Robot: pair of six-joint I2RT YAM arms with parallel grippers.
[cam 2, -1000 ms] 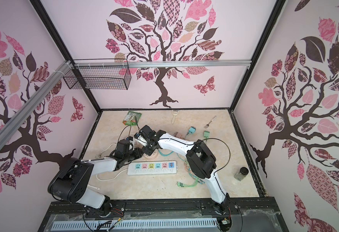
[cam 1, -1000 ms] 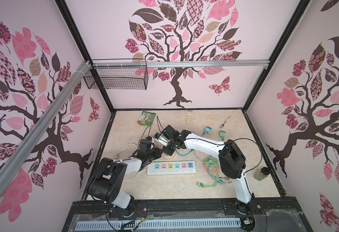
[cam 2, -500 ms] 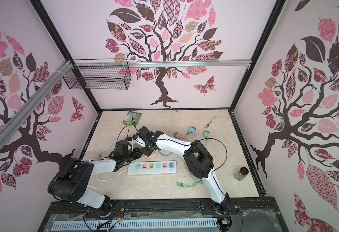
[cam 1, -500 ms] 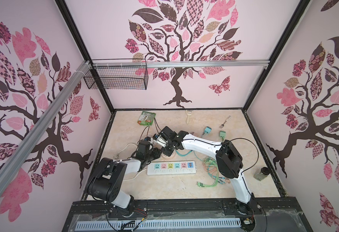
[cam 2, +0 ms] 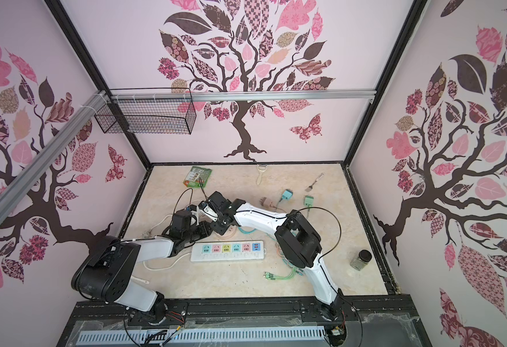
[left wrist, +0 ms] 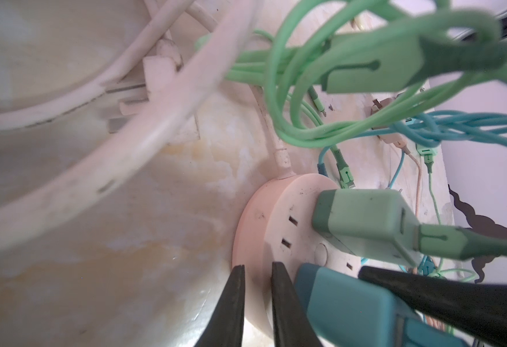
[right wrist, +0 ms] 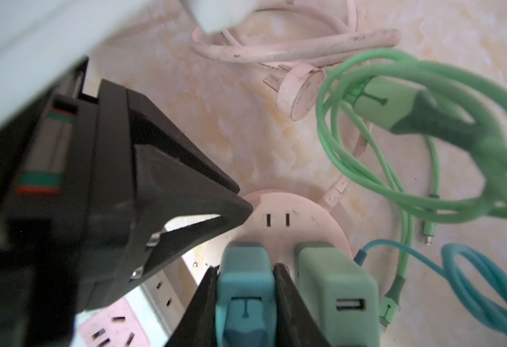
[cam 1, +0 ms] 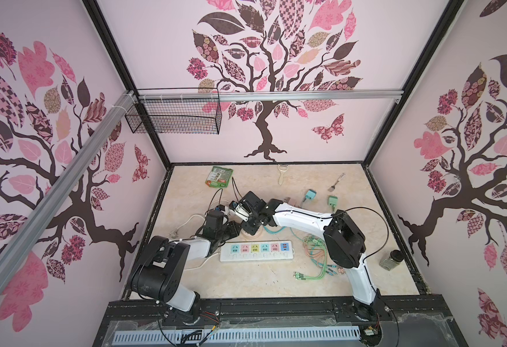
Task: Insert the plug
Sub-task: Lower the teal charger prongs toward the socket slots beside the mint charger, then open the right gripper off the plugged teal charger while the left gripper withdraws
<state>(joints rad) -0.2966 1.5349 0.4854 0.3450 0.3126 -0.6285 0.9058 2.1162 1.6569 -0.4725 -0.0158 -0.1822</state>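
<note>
Right hand [right wrist: 246,269] is clamped on the blue plug [right wrist: 246,297], one finger each side. The plug sits on the round pink socket [right wrist: 309,216], just beside a green plug [right wrist: 333,282]. Prongs hidden, so seating is unclear. Left hand [left wrist: 257,266] has its fingers together with a slim gap, tips at the socket's left rim; contact hard to tell. In both top views the hands mostly hide the socket. Power strip [cam 1: 255,250] lies nearer on the tabletop [cam 1: 246,285]. Green cable [right wrist: 366,168] is blurred and cut off.

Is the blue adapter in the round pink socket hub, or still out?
In, apparently: the blue adapter, clamped by the right gripper, meets the round hub face with no prongs showing. Fully seated: cannot tell.
</note>
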